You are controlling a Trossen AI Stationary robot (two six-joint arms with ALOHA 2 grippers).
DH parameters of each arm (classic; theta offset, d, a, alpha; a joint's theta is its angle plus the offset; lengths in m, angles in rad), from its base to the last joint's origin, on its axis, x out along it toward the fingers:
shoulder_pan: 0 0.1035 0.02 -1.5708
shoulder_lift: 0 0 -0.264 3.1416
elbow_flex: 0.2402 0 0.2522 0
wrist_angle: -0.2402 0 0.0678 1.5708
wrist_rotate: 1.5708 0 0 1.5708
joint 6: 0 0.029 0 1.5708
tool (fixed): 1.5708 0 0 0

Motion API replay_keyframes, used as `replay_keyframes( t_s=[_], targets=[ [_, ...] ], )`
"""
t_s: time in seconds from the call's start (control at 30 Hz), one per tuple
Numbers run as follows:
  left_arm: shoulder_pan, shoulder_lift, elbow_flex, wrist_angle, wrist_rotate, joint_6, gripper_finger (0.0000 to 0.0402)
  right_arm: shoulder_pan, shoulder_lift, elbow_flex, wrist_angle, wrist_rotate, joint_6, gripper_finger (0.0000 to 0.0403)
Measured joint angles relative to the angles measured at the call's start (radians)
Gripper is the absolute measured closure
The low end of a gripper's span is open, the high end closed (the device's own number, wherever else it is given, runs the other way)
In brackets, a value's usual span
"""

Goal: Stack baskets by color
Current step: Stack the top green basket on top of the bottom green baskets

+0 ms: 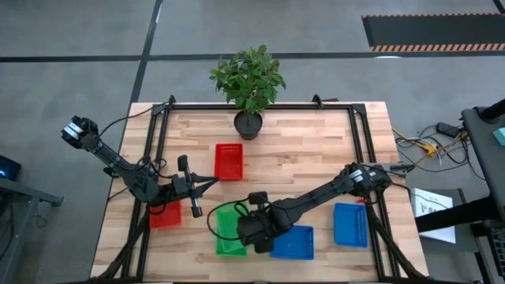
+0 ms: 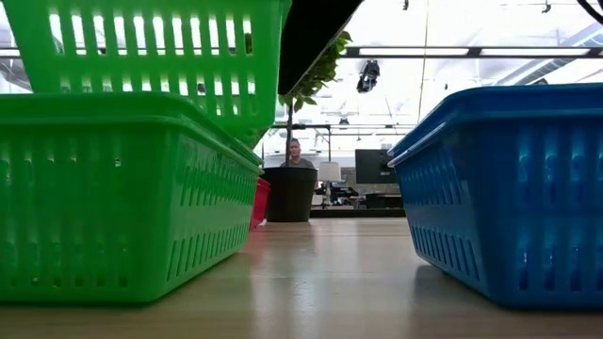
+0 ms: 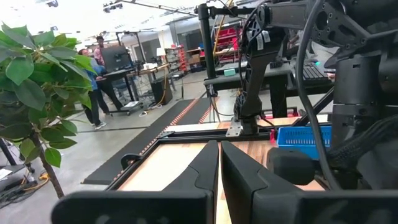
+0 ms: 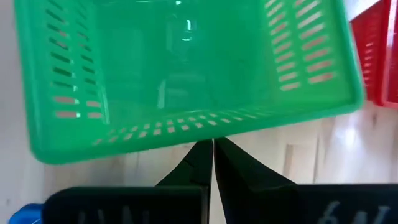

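Fingers of the right gripper are pressed together on the near rim of a green basket, so this basket is pinched by its edge. In the low view the held green basket hangs tilted, just above a second green basket that stands on the table. I cannot tell if the two touch.

I judge that the step in hand is nesting green into green. The next move calls for levelling the held basket, bringing its corners in line with the lower one, lowering it inside, and only then letting go. With a grip on one edge, it may swing or catch on the lower rim.

Beside the green pair lies a blue basket, with another blue basket near it, apart. They probably need stacking later.

On the other side, the left gripper waits above the table with its fingers clenched on nothing, between one red basket and another red basket. A plant pot stands at the far edge.

No brand, label or writing can be read anywhere.
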Motion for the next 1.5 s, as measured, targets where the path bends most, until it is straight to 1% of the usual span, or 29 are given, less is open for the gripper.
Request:
replay_keyframes(
  t_s=[0.13, 0.33, 0.5, 0.77, 0.9, 1.07, 1.23, 1.4, 1.5],
  targets=[
    [0.000, 0.000, 0.000, 0.000, 0.000, 0.000, 0.0401, 0.000, 0.000, -0.001, 0.037, -0.052, 0.002, 0.0394],
    [0.001, 0.000, 0.000, 0.000, 0.000, 0.000, 0.0401, 0.006, 0.000, -0.003, 0.075, -0.063, 0.002, 0.0394],
    [0.001, 0.000, 0.000, 0.000, 0.000, 0.000, 0.0401, 0.007, 0.000, -0.003, 0.093, -0.130, 0.004, 0.0394],
    [0.001, 0.000, 0.000, 0.000, 0.000, 0.000, 0.0401, 0.009, -0.002, 0.011, 0.090, -0.120, -0.016, 0.0394],
    [0.001, 0.000, 0.000, 0.000, 0.000, 0.000, 0.0401, 0.009, -0.006, 0.023, 0.108, -0.088, -0.033, 0.0394],
    [0.001, 0.000, 0.000, 0.000, 0.000, 0.000, 0.0401, 0.008, -0.004, -0.010, 0.159, -0.086, -0.060, 0.0394],
    [0.001, 0.000, 0.000, -0.001, 0.000, 0.000, 0.0401, 0.006, -0.003, -0.029, 0.125, -0.086, -0.045, 0.0394],
    [0.000, 0.000, 0.000, -0.002, 0.000, 0.000, 0.0401, 0.012, -0.027, -0.004, 0.120, -0.085, -0.040, 0.0394],
    [0.000, 0.000, 0.000, -0.002, 0.000, 0.000, 0.0401, 0.018, -0.050, -0.003, 0.154, -0.038, -0.054, 0.0394]
  ],
)
